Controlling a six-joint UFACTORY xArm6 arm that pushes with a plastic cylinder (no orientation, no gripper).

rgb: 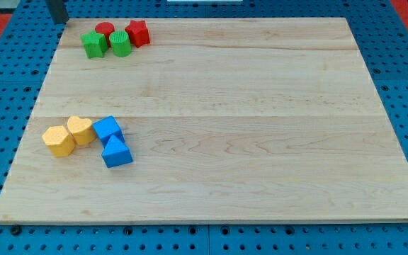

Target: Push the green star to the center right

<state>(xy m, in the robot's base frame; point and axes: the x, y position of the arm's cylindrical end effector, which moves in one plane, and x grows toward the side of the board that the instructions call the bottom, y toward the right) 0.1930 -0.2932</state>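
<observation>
Sitting top-left — green star (pixel 94 44), axis unclear

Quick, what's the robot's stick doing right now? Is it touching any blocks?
My tip: holding nothing, touching no block; it sits at the view's top left, left of the green star.

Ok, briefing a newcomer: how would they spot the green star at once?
On the wooden board, go to the view's top-left corner, where four red and green blocks huddle. The green star is the leftmost of them; the green block beside it, on the view's right, looks rounder, and the other two are red.
</observation>
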